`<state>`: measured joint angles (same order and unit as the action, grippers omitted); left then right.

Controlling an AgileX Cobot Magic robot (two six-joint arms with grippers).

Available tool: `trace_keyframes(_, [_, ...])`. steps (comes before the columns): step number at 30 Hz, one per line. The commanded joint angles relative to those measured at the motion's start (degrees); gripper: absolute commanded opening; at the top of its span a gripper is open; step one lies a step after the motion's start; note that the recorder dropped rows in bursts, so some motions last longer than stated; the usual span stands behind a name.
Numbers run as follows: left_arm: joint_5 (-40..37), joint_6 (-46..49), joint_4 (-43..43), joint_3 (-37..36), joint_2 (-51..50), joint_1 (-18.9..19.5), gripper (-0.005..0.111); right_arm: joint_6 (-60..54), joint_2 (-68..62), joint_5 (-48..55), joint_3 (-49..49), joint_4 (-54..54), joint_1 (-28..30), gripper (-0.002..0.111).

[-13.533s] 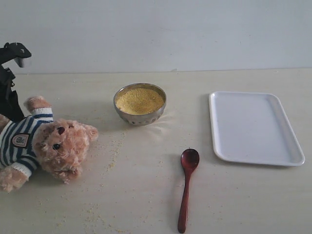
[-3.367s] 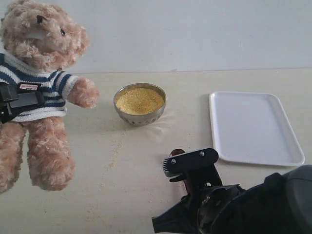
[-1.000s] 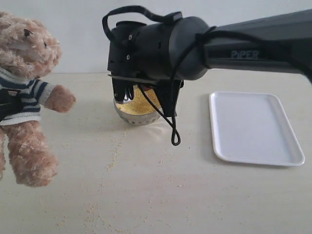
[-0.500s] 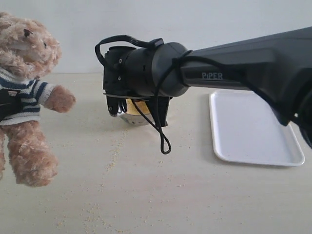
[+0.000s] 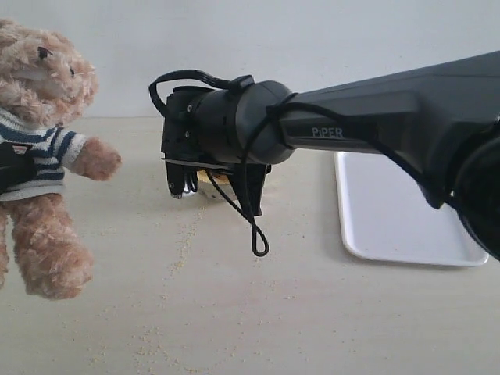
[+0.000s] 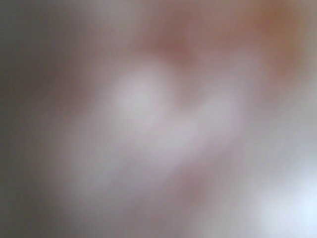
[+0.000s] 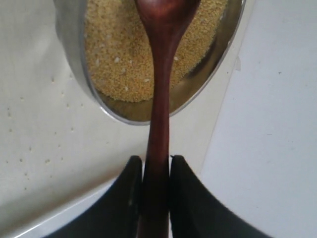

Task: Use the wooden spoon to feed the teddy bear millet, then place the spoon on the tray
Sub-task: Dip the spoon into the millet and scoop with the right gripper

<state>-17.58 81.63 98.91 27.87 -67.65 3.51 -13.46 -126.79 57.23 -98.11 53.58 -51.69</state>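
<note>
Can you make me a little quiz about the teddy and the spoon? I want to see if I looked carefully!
1. Fill in the gap: the wooden spoon reaches over a steel bowl full of yellow ____.
2. True or false: the teddy bear is lying flat on its back.
3. Pick one: what is the right gripper pinching? A) the teddy bear's arm B) the wooden spoon's handle C) the steel bowl's rim

Key: 1 millet. 2 false, it is upright. 3 B.
</note>
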Motion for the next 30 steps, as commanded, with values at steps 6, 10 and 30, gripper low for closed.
trace_keyframes(6, [-0.4, 0.4, 1.0, 0.1, 0.2, -0.1, 0.005, 1.4, 1.0, 0.3, -0.3, -4.0, -0.2, 0.0])
trace_keyframes(10, [-0.4, 0.4, 1.0, 0.1, 0.2, -0.1, 0.005, 2.5, 2.4, 0.9, -0.3, -5.2, -0.1, 0.0])
trace_keyframes(30, [-0.4, 0.4, 1.0, 0.1, 0.2, -0.1, 0.005, 4.6, 3.9, 1.6, -0.3, -13.6, 1.5, 0.0])
